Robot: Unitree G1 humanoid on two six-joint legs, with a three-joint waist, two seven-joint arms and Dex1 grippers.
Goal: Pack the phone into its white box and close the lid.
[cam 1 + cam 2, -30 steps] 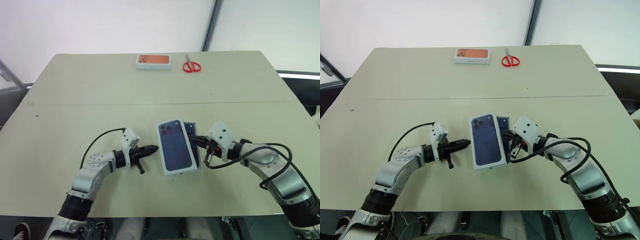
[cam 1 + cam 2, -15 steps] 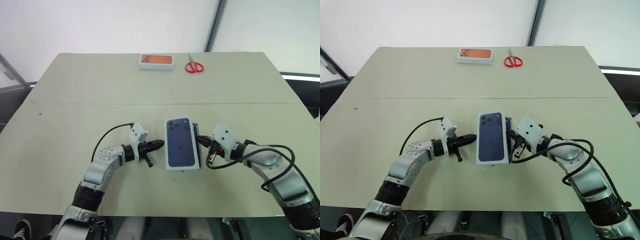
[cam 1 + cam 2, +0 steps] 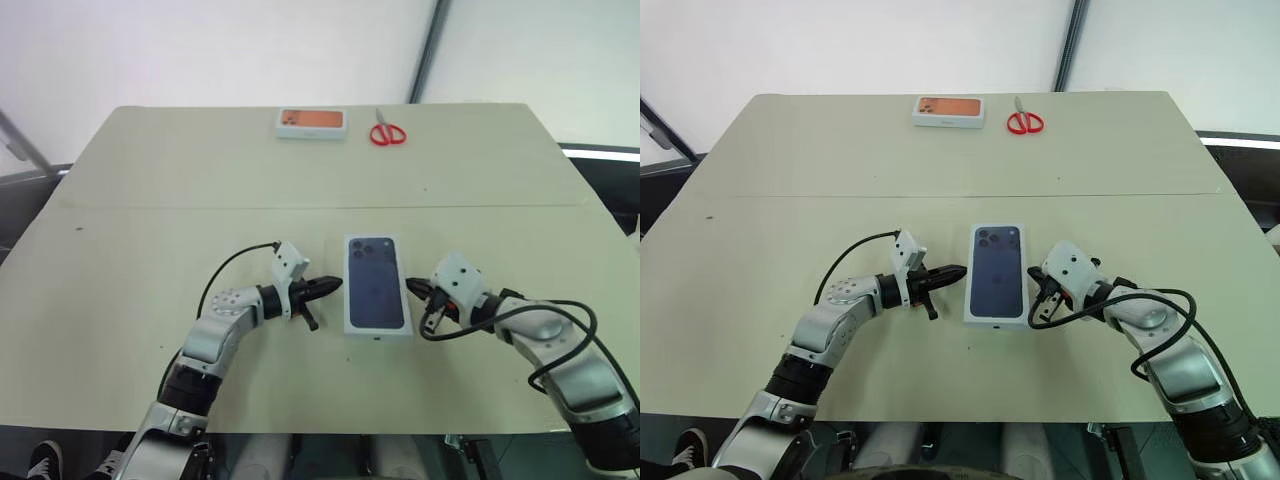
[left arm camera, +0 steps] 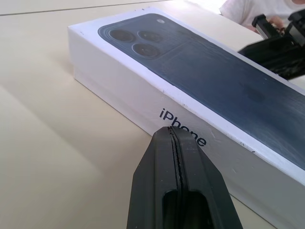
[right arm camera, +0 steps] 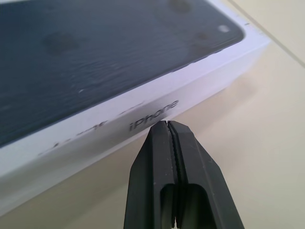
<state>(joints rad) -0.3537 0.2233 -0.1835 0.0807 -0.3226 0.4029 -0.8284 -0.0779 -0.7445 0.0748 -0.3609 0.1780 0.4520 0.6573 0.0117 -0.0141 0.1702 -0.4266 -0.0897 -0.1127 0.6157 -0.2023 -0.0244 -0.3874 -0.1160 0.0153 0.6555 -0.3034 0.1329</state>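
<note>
On the bench point(image 3: 150, 180) the lid point(image 3: 378, 283) sat squarely down — probably over the white box, which we couldn't see. Our left claw point(image 3: 332, 286) and right claw point(image 3: 412, 288), both pressed together, flanked its long sides — seemingly to square it.

The lid point(image 3: 378, 283) covered whatever lay beneath it, between the two grippers; in the right wrist view its near end was cut off.

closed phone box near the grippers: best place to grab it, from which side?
Probably the two long white side walls of the box, one gripper from each side. It lies flat with its long axis pointing away from the robot, and the shut left gripper and right gripper already flank those walls.
</note>
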